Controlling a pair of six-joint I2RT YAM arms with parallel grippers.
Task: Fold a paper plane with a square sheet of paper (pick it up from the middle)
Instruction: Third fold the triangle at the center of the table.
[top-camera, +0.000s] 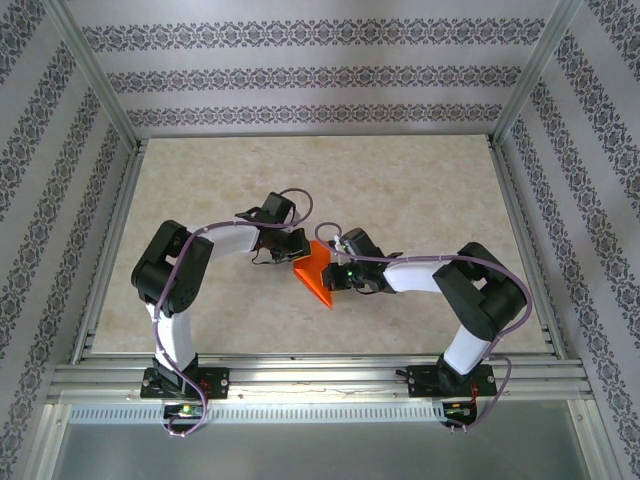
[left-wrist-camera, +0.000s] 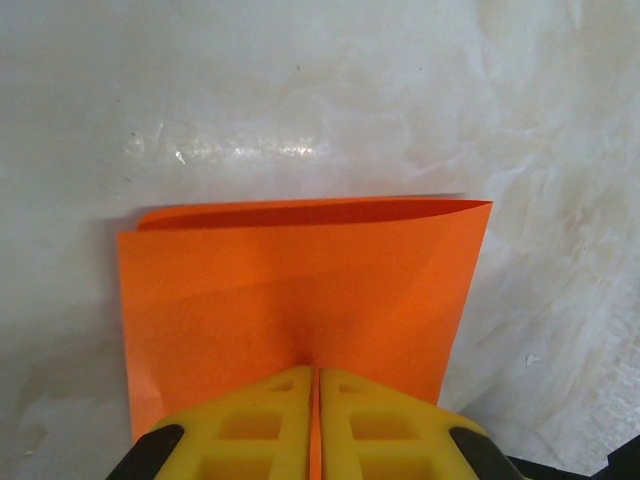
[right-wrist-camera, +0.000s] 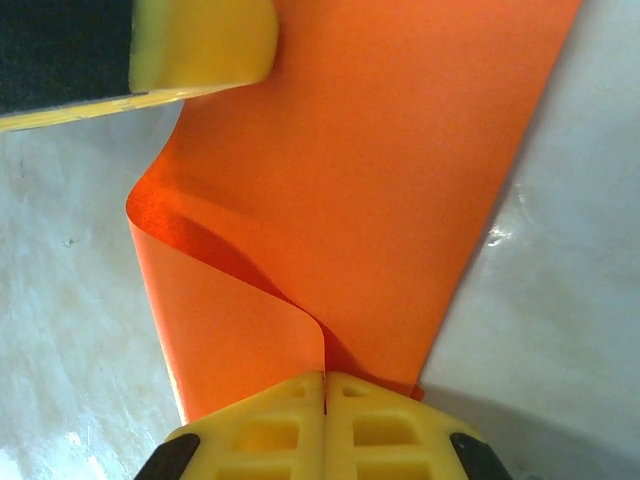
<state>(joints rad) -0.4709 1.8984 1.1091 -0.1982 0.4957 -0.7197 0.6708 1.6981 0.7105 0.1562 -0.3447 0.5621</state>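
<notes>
Patterned wallpaper (top-camera: 300, 75) lines the three walls around a pale, marbled table (top-camera: 420, 190), with an aluminium frame along its edges. Both arms reach inward from the near edge and meet around the middle of the table, where the square sheet of paper (top-camera: 315, 272) hangs between them as a bright orange shape.

The left gripper (top-camera: 290, 250) comes at the sheet from its left side, and the right gripper (top-camera: 336, 276) from its right.

In the left wrist view, the left gripper (left-wrist-camera: 316, 375) has its yellow fingers slightly apart at the near edge of the paper (left-wrist-camera: 300, 280). The paper is doubled over, and a second layer peeks out along its far edge.

In the right wrist view, the right gripper (right-wrist-camera: 325, 378) is clamped on the paper (right-wrist-camera: 390, 170). Here one layer curls up into a loose loop beside the pinch. A yellow finger (right-wrist-camera: 205, 40) of the left gripper shows at the sheet's far corner.
</notes>
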